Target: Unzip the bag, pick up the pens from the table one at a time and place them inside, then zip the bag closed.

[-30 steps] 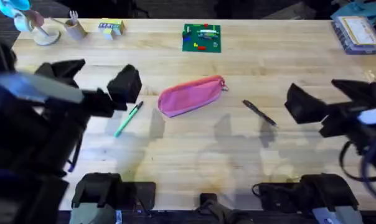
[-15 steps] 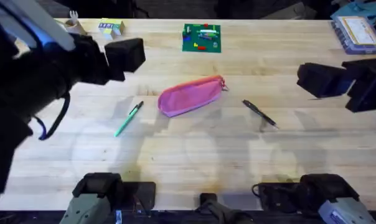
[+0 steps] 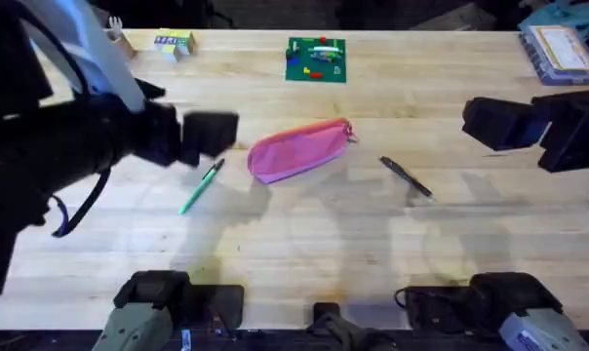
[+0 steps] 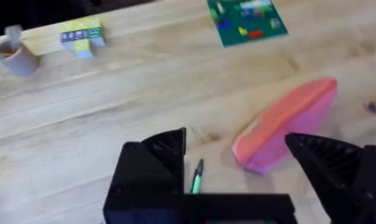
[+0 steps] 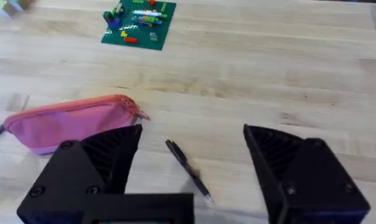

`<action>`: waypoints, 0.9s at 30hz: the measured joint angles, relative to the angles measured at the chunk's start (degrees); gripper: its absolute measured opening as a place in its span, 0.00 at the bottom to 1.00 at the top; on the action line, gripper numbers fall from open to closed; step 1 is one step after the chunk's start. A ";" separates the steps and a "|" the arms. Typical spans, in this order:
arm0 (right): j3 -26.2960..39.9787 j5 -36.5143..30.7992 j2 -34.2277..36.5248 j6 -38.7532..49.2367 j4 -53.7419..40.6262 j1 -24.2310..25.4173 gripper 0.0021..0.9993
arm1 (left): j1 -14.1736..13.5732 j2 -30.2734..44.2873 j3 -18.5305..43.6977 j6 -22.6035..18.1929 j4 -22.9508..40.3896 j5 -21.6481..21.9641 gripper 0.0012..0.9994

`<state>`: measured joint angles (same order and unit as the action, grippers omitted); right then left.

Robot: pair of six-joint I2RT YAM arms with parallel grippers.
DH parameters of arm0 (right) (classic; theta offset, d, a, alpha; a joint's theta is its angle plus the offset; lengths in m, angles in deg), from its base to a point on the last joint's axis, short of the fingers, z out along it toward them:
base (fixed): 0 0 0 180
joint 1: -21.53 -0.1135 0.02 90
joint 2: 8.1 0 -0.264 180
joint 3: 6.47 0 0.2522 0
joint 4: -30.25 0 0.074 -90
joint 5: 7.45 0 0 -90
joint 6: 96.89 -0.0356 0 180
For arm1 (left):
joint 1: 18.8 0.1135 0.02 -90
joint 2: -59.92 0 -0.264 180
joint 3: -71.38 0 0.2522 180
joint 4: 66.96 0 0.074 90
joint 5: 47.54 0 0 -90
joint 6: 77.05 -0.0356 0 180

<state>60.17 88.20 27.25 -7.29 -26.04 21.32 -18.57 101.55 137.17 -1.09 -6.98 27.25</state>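
The pink bag [image 3: 296,150] lies on the table [image 3: 304,244] near its middle, zipper shut, small red pull [image 3: 351,132] at its right end. Left of the bag lies the green pen [image 3: 202,185], and right of it the black pen [image 3: 406,176]. My left gripper [image 3: 212,132] hovers open just left of the bag, above the green pen's tip. In the left wrist view the bag [image 4: 287,118] and green pen [image 4: 197,177] sit between its fingers [image 4: 157,162]. My right gripper [image 3: 485,125] hangs open right of the black pen [image 5: 188,168], with the bag [image 5: 70,121] beyond.
A green board with coloured pieces [image 3: 316,58] sits at the back centre. Small coloured blocks [image 3: 174,43] and a cup [image 4: 17,56] stand at the back left. A clear box [image 3: 560,51] is at the back right corner. Bare wood lies in front of the bag.
My left arm has moved a little sideways and slightly down. The right gripper rose away from the black pen.
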 joint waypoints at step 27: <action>0.00 0.00 0.00 -0.02 0.00 0.00 1.00 | 0.00 0.00 0.00 -35.56 12.89 -11.37 0.99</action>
<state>60.17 88.20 27.25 -7.31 -26.03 21.32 -18.57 101.55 137.17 -36.65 5.91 15.88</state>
